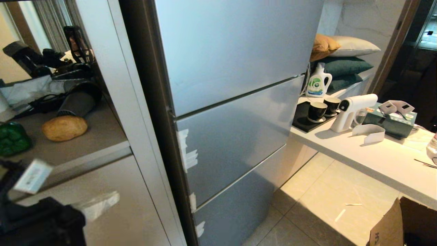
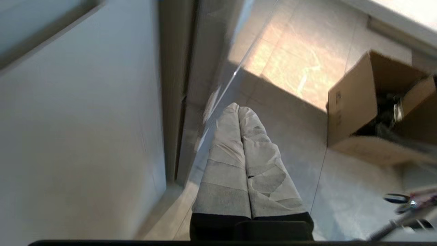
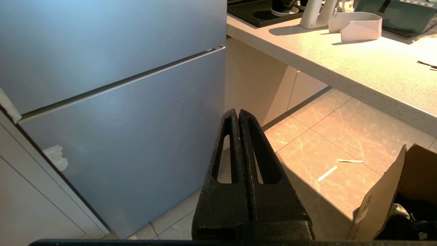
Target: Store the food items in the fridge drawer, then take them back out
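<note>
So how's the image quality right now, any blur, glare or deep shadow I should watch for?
Head view: the left arm at the lower left is motion-blurred, while the potato and the green pepper on the shelf are dim but readable. Left wrist view: smeared around the cardboard box. Right wrist view: sharp, with hard sunlight on the counter and a dark shadow across the floor.

Warm sunlight floods the counter point(image 1: 358, 150), casting hard floor point(image 3: 327, 150) shadows; left wrist view blurred.

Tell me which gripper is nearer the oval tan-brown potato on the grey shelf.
Left. The left gripper shows low in the head view, below the potato. The right gripper is outside that view, down beside the fridge's lower door.
</note>
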{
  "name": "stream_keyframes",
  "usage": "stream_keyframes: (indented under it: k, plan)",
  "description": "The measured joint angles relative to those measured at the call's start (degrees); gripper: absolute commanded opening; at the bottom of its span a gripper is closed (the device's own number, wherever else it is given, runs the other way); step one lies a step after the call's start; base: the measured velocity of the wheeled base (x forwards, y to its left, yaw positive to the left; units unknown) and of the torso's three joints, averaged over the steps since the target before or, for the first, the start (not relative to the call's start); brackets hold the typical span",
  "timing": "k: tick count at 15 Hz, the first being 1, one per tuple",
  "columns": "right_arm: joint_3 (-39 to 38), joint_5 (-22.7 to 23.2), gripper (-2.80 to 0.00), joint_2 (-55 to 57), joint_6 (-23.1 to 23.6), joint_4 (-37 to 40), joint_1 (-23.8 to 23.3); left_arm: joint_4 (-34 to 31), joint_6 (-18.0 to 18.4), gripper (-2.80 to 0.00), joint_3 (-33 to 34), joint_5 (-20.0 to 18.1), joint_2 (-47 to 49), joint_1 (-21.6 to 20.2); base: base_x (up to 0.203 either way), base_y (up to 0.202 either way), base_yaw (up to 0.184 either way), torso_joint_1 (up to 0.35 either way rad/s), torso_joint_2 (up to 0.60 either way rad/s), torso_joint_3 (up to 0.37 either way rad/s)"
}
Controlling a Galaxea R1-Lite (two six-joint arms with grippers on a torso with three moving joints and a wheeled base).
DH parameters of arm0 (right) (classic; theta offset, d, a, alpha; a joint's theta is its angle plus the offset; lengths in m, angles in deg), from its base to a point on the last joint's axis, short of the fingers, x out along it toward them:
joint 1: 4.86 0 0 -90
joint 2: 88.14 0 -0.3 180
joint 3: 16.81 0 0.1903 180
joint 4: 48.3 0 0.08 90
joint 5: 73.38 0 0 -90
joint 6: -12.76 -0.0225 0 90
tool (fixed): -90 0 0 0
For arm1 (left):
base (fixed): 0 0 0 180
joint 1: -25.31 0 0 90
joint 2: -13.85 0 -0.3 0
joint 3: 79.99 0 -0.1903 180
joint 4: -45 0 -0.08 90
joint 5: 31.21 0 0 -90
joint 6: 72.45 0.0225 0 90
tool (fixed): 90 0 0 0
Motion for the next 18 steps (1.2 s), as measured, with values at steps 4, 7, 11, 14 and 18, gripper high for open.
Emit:
stream_keyframes:
  k: [4,7,11,14,18]
  plan:
    - [0.00,-0.13,-2.80,0.00,-0.27,0.02,0.00,13.63,-1.06,-2.80,-4.29,17.41,13.91,11.44,0.000,0.000,0.000,0.000,0.00,0.000]
    - [0.00,-0.17,-2.80,0.00,-0.33,0.01,0.00,23.25,-2.03,-2.80,-4.89,25.02,19.63,12.75,0.000,0.000,0.000,0.000,0.00,0.000]
    - [0.00,-0.18,-2.80,0.00,-0.41,0.02,0.00,26.30,-2.29,-2.80,-6.12,25.33,23.80,13.01,0.000,0.000,0.000,0.000,0.00,0.000]
    - [0.00,-0.16,-2.80,0.00,-0.39,0.00,0.00,31.93,-2.32,-2.80,-7.72,25.24,27.74,13.20,0.000,0.000,0.000,0.000,0.00,0.000]
    - [0.00,-0.18,-2.80,0.00,-0.44,0.02,0.00,35.23,-2.28,-2.80,-11.03,25.29,32.49,13.46,0.000,0.000,0.000,0.000,0.00,0.000]
